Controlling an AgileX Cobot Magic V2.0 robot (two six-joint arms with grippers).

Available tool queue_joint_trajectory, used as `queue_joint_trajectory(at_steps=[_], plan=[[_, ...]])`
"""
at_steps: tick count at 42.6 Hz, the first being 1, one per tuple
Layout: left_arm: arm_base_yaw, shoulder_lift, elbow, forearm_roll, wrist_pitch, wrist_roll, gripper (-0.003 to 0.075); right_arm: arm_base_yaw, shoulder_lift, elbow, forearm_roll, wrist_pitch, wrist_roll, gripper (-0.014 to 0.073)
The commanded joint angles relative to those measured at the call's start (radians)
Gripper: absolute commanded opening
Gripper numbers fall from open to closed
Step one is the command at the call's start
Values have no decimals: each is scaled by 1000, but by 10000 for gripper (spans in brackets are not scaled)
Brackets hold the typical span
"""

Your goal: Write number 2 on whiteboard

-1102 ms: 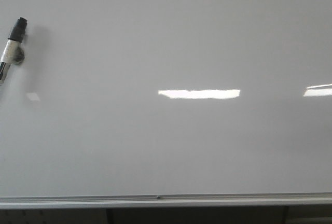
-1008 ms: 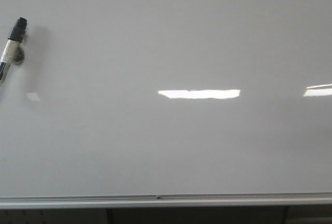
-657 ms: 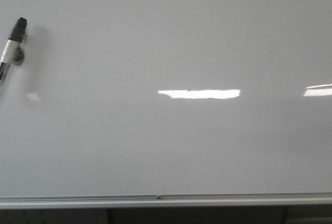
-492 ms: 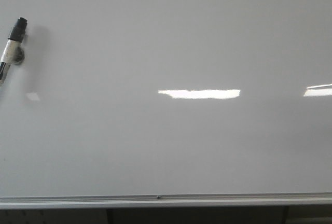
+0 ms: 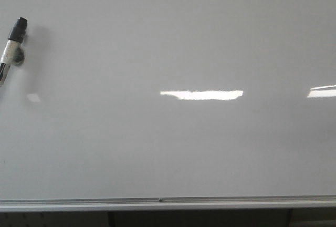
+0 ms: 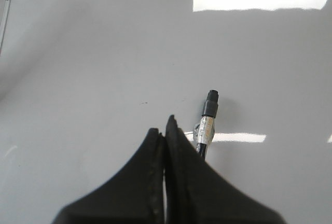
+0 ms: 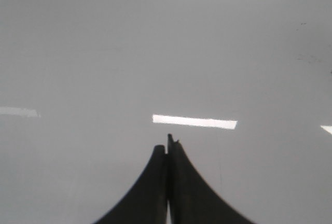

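From the front you see the whiteboard [image 5: 173, 43] filling almost the whole frame, its silver rail [image 5: 168, 203] running along the lower edge. A marker [image 5: 12, 45] with a black tip leans in from the far left, tip up and close against the board. No digit shows anywhere on the board here.

In the left wrist view, your left hand [image 6: 165, 128] has its two dark fingers pressed together, and the marker [image 6: 207, 120] stands just beside them, its lower body passing behind the finger on that side. You can tell from this angle that the fingers do not pinch it. The marker tip sits near the whiteboard [image 6: 104, 53], which bears only a tiny dark speck.

In the right wrist view, your right hand [image 7: 167, 146] is likewise closed with nothing between the fingers, facing a bare stretch of whiteboard [image 7: 93, 58].
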Motion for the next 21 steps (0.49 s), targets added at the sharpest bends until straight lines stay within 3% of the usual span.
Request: queue_joint_trajectory(at_steps=[1, 21], plan=[[2, -27, -74, -6, -69, 0, -20, -8, -18, -102, -7, -8, 0, -69], [2, 177, -528, -6, 347, 0, -20, -8, 267, -535, -7, 422, 0, -69]])
